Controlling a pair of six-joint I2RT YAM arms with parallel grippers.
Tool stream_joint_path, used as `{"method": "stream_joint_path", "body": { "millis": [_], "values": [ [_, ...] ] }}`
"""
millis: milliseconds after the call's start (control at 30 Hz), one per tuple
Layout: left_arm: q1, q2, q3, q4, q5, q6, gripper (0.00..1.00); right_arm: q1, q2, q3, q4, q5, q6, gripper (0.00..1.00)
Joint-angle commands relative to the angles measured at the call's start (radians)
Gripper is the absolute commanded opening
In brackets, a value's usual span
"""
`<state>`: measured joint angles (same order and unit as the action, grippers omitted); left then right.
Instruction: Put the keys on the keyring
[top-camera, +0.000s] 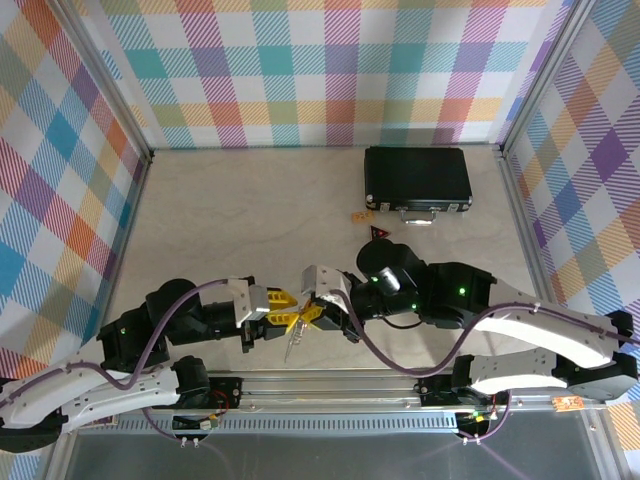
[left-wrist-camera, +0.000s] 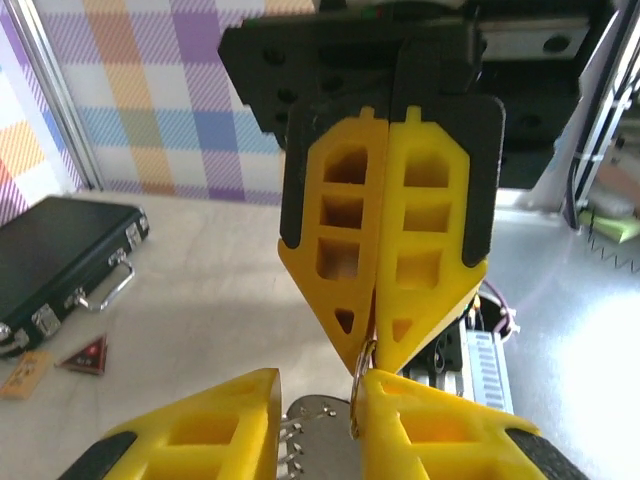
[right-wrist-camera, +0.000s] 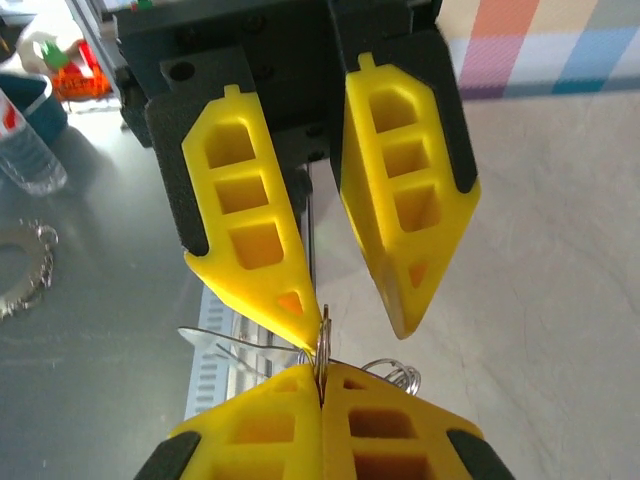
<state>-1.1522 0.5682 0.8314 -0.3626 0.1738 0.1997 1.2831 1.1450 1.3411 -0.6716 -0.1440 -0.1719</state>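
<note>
Currently, my right hand (right-wrist-camera: 320, 385) is pinching a wire ring (right-wrist-camera: 322, 330) at the near edge of the bench (top-camera: 250, 220); my left hand (left-wrist-camera: 320, 390) is standing part-open around the keyring (left-wrist-camera: 325, 440); the black case (top-camera: 417, 183) is lying closed beyond.

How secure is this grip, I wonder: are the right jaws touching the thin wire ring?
Touching. In the right wrist view the right gripper has its jaws shut, with the wire ring pinched between their tips, no gap.
</note>
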Motion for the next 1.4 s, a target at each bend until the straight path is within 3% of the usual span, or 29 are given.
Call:
{"method": "stream_joint_path", "body": {
  "millis": [0, 533, 667, 800, 1033, 1167, 1367],
  "values": [
    [-0.008, 0.006, 0.025, -0.055, -0.020, 0.019, 0.26, 0.004, 0.024, 0.061, -0.128, 0.020, -0.050, 0.00],
    [-0.007, 0.041, 0.025, -0.025, 0.000, 0.024, 0.23, 0.003, 0.034, 0.052, -0.073, -0.019, -0.041, 0.00],
    [-0.008, 0.032, 0.015, -0.002, 0.005, 0.020, 0.15, 0.003, 0.044, 0.055, -0.074, -0.028, -0.040, 0.00],
    [-0.007, 0.024, 0.004, 0.011, 0.015, 0.018, 0.00, 0.004, 0.053, 0.053, -0.067, -0.041, -0.034, 0.00],
    [-0.008, -0.022, -0.035, 0.068, 0.035, 0.006, 0.00, 0.004, 0.044, 0.032, -0.024, -0.033, -0.006, 0.00],
    [-0.008, -0.059, -0.080, 0.182, 0.051, -0.011, 0.00, 0.004, 0.033, 0.000, 0.051, -0.018, 0.032, 0.17],
    [-0.008, -0.087, -0.126, 0.316, 0.098, -0.035, 0.00, 0.004, -0.035, -0.075, 0.183, 0.024, 0.066, 0.18]
  ]
}}
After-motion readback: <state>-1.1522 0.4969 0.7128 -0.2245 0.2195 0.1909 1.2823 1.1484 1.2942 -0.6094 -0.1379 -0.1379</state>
